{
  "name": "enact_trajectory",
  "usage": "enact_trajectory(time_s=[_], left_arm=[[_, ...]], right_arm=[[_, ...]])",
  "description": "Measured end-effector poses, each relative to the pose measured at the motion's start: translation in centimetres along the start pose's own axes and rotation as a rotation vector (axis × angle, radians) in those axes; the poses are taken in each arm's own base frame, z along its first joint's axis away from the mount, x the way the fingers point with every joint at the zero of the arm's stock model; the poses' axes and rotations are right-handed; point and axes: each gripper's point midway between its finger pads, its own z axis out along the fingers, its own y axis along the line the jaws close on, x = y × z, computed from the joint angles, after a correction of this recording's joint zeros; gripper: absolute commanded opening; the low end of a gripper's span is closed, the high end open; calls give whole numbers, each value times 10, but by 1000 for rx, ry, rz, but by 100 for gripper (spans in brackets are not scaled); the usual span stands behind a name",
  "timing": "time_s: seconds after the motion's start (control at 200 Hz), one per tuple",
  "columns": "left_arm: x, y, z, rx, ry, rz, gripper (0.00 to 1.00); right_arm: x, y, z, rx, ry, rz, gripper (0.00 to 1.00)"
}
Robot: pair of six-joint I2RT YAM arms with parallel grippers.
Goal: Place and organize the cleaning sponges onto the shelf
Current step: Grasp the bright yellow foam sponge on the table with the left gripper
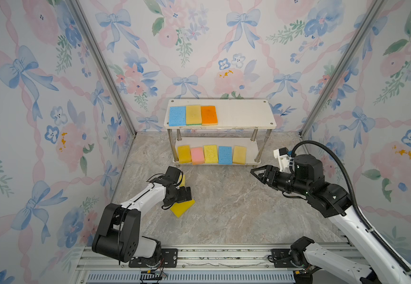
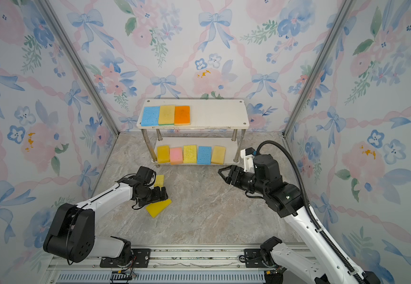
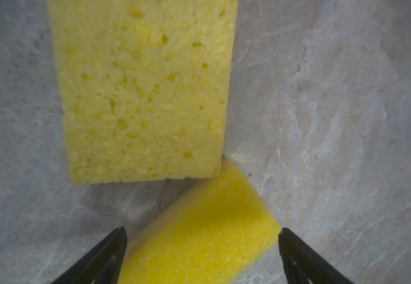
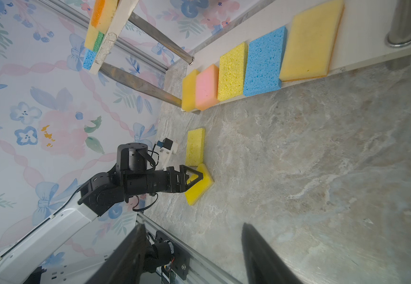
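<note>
Floor: you are looking down at a grey stone floor (image 1: 224,216) with flowery walls around it.
Shelf: the shelf (image 1: 243,115) is standing at the back, against the wall.
Up top: three are lying side by side at the left end: blue sponge (image 1: 177,116), tan sponge (image 1: 193,114), orange sponge (image 1: 209,115).
Down low: five are sitting in a row: gold sponge (image 1: 184,154), pink sponge (image 1: 197,155), yellow sponge (image 1: 210,154), second blue sponge (image 1: 225,155), second tan sponge (image 1: 239,154).
Loose: the pale sponge (image 3: 145,93) and bright sponge (image 3: 199,246) are lying on the floor in front of the shelf, touching at a corner.
Left claw: your left claw (image 3: 203,231) is hanging wide open over the bright sponge, a finger on each side, gripping nothing.
Right claw: your right claw (image 1: 256,175) is hovering near the shelf's right end, fingers apart, holding nothing.
</note>
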Motion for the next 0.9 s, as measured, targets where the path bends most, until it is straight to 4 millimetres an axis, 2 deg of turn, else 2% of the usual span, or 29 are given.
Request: enact_trajectory(time_s=[0.165, 0.29, 0.4, 0.66, 0.755, 0.895], left_arm=[[3, 2, 6, -21, 14, 10, 98], [7, -7, 7, -20, 14, 47, 98], [17, -27, 10, 1, 17, 99, 98], [58, -99, 17, 131, 59, 229, 95], [67, -110, 17, 171, 86, 243, 92], [70, -115, 18, 180, 93, 257, 93]], right_arm=[[1, -1, 3, 6, 7, 2, 65], [1, -2, 4, 10, 11, 3, 65], [1, -2, 4, 10, 10, 2, 65], [5, -8, 7, 23, 19, 6, 65], [8, -9, 8, 27, 26, 4, 65], [10, -11, 10, 32, 31, 4, 66]])
